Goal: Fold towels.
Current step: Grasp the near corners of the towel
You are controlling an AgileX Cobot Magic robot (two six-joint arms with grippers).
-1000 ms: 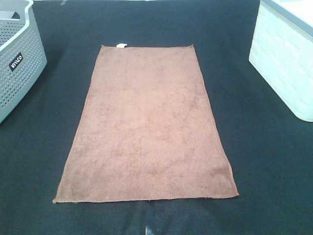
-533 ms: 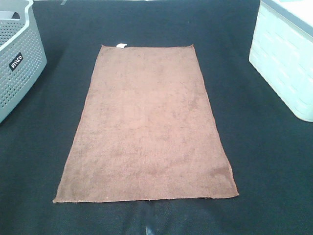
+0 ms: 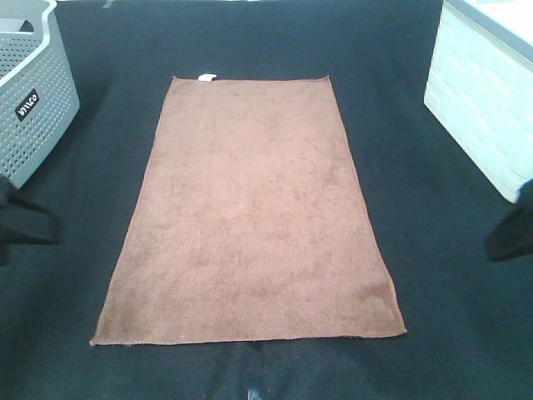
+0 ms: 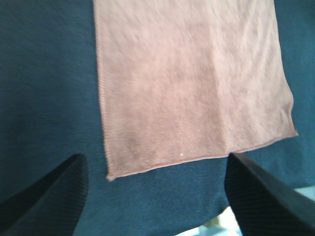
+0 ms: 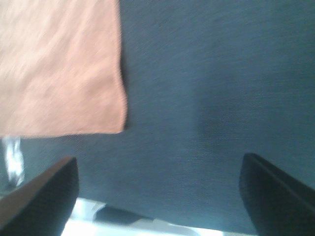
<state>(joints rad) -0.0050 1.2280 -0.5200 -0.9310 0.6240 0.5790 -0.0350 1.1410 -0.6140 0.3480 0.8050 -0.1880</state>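
In the middle of the black table (image 3: 250, 33) the towel (image 3: 250, 217) lies flat and unfolded. It is a plain rust-brown terry rectangle with a small white tag (image 3: 206, 78) on its far short edge. Its near edge runs slightly wavy. The left gripper (image 4: 155, 194) hangs off the towel's left side, apart from it, jaws spread wide with nothing between them. The right gripper (image 5: 157, 196) hangs off the right side, jaws likewise spread. A grey basket (image 3: 33, 100) and a white bin (image 3: 483, 108) stand at the table's far corners.
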